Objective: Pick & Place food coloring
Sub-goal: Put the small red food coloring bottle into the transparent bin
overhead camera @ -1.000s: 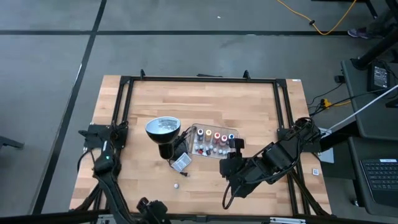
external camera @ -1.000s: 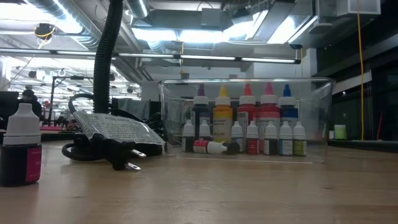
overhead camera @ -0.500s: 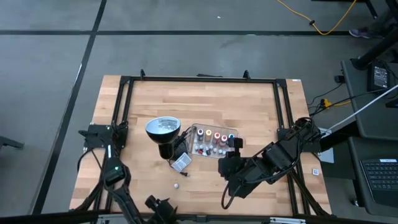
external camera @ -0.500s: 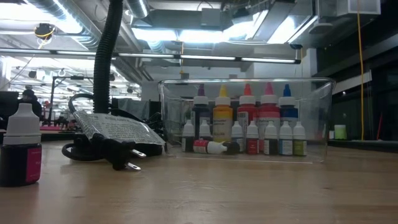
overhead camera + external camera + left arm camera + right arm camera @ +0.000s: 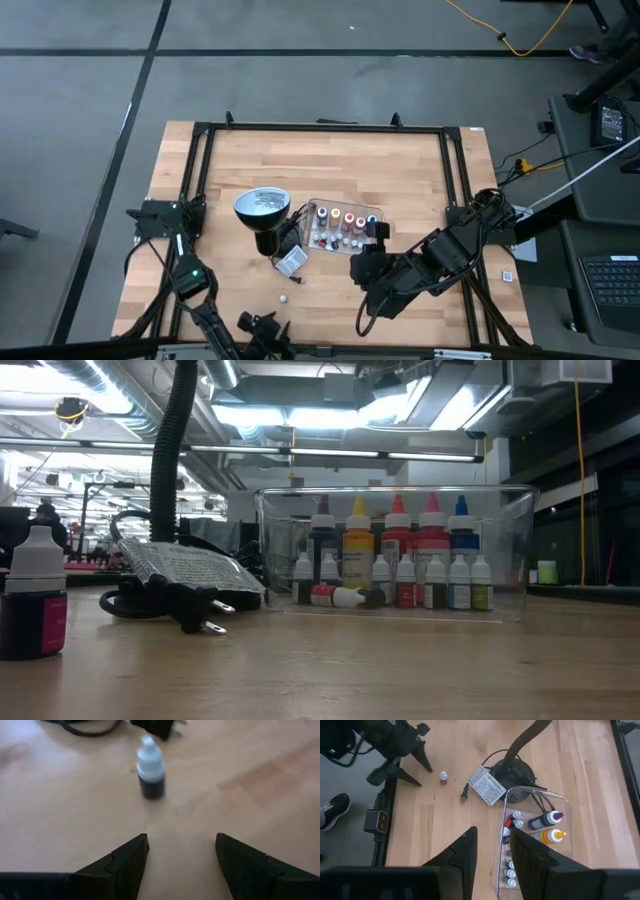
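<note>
A lone food coloring bottle (image 5: 284,298) stands on the table (image 5: 400,170), apart from the clear tray (image 5: 343,232) holding the others. A plug (image 5: 190,615) lies between. The left gripper (image 5: 181,851) hovers near, fingers parted, empty; the right gripper (image 5: 378,232) waits beside the tray, empty.

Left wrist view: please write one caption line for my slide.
Open left end effector faces a small upright bottle with a white cap, standing alone on the wooden table.

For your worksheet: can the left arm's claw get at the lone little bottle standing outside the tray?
Probably yes: the left claw is open, facing the bottle, bare table between.
</note>
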`<state>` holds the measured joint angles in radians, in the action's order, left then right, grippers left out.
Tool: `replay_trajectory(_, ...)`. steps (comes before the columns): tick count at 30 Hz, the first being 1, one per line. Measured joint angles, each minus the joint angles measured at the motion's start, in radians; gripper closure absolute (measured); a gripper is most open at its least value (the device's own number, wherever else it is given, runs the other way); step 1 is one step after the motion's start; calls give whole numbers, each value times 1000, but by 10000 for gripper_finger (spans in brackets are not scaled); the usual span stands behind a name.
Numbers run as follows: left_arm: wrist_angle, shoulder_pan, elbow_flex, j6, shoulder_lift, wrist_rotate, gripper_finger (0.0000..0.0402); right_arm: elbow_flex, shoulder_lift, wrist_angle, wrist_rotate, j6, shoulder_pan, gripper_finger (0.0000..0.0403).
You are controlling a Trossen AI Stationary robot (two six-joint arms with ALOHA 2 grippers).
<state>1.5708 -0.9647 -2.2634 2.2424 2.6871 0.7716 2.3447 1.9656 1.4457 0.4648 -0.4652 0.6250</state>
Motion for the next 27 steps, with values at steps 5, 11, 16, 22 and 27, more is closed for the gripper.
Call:
replay_trajectory(5,13,23,14,43,3,23,173,0,0,-7,0,0,0,286)
replay_trajectory(11,14,42,33,80,2,32,173,0,0,-7,0,1,0,286)
replay_trajectory(16,13,51,34,89,3,45,173,0,0,-7,-1,7,0,286)
replay_trajectory(22,8,67,35,85,3,65,174,0,0,-7,-1,23,0,286)
replay_trajectory(27,3,80,35,86,4,70,174,0,0,-7,-1,23,0,286)
